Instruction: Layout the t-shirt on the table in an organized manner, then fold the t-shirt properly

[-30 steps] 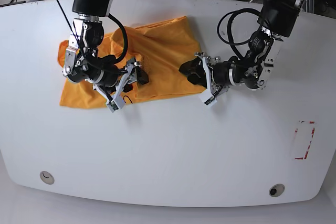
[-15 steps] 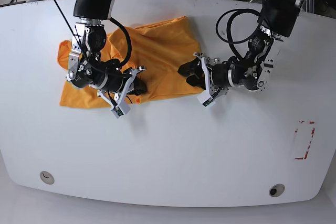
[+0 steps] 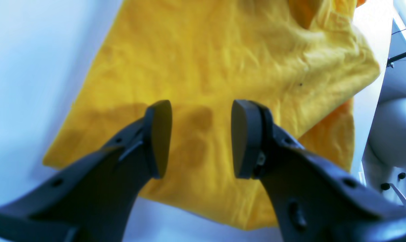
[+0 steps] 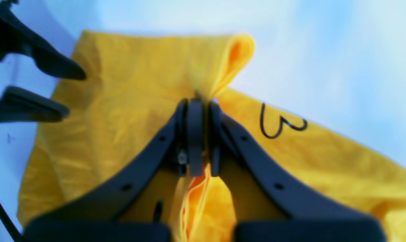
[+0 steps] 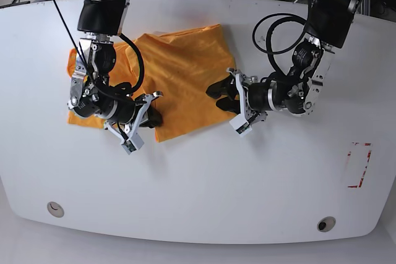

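The orange-yellow t-shirt (image 5: 179, 66) lies crumpled on the far left half of the white table (image 5: 216, 183). My right gripper (image 5: 153, 115) is at the shirt's near edge. In the right wrist view this gripper (image 4: 197, 101) is shut on a raised fold of the t-shirt (image 4: 122, 101), beside a piece of black script (image 4: 277, 124). My left gripper (image 5: 218, 96) hovers over the shirt's right edge. Seen from the left wrist, it (image 3: 201, 134) is open, with the t-shirt (image 3: 223, 60) below and nothing between its fingers (image 3: 159, 134).
Two round grommet holes (image 5: 55, 209) (image 5: 326, 224) sit near the table's front edge. A red-marked rectangle (image 5: 359, 165) is at the right. Cables and equipment lie beyond the far edge. The left gripper's fingers (image 4: 54, 69) show at the left of the right wrist view.
My right gripper has moved toward the table's front with the fold in it, dragging the shirt's near edge along. My left gripper has drifted slightly forward and stays open.
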Action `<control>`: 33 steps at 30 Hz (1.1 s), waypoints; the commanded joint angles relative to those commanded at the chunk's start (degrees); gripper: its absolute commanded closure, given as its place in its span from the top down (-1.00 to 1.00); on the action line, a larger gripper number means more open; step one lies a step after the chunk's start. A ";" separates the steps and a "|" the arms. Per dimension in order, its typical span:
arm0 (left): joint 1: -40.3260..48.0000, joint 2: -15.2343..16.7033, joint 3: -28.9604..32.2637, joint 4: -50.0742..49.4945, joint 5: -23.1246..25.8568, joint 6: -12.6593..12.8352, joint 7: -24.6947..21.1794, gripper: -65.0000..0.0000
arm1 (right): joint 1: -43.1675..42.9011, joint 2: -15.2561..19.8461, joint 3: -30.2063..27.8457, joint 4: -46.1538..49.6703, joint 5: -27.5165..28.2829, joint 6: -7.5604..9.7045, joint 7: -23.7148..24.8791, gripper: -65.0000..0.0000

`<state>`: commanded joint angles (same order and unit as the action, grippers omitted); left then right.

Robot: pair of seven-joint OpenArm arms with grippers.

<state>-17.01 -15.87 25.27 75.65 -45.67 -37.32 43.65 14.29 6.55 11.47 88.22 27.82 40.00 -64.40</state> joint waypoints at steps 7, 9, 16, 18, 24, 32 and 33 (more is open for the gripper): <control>0.09 0.00 0.00 2.55 0.00 0.00 1.32 -0.17 | -0.18 0.09 0.35 0.35 -5.36 0.00 3.25 0.49; 0.09 0.00 0.00 3.96 0.00 -0.09 3.08 -0.17 | 0.00 0.09 0.35 0.53 -6.77 0.00 3.25 0.68; 0.70 0.62 0.09 9.41 0.00 -0.09 4.84 -0.17 | -2.11 2.64 0.88 10.64 -6.68 0.00 0.70 0.65; 1.05 1.23 0.09 9.41 0.00 -0.09 5.10 -0.17 | -2.73 2.81 0.88 12.92 -6.68 0.00 0.09 0.65; 3.34 3.16 0.26 8.44 0.35 0.00 4.92 -0.17 | -5.63 5.19 4.40 18.90 -6.68 0.00 -0.44 0.65; 4.13 3.87 3.69 0.88 0.35 -0.09 2.90 -0.17 | -6.07 7.47 12.92 16.53 -6.68 0.00 -1.05 0.65; 4.13 3.87 4.40 0.18 0.35 -0.09 2.02 -0.17 | -5.80 7.74 13.89 15.82 -6.68 0.00 -1.67 0.65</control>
<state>-12.88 -12.00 29.67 75.82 -45.32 -37.41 45.67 8.48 14.29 25.36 104.04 21.14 40.00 -66.07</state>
